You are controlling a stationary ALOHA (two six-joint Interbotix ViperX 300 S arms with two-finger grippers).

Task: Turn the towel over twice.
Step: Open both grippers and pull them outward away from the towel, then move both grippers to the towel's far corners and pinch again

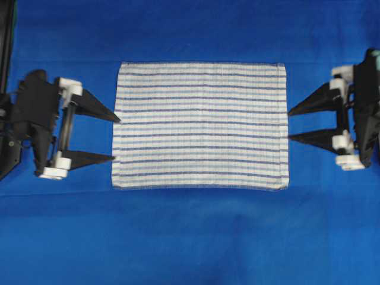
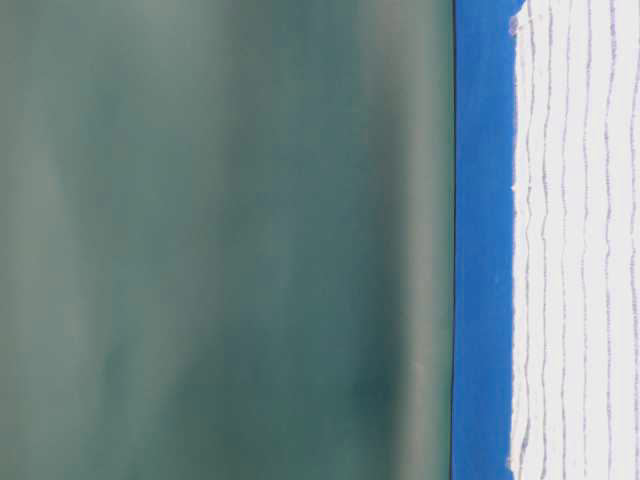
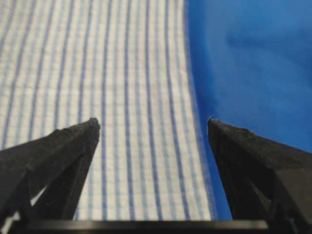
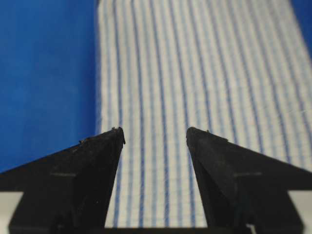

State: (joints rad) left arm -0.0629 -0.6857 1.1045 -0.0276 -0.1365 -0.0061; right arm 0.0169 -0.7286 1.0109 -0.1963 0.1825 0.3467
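Observation:
The towel, white with thin dark-blue and light-blue stripes, lies flat and spread out in the middle of the blue cloth. My left gripper stands open at the towel's left edge, tips just at the hem, nothing between them. My right gripper is open at the towel's right edge, its tips level with that hem. In the left wrist view the towel runs away between the spread fingers of the left gripper. The right wrist view shows the towel beyond the parted right gripper. The table-level view catches the towel's far part.
A large plain blue cloth covers the whole table around the towel, with wide free room in front and behind. A plain grey-green wall stands behind the table.

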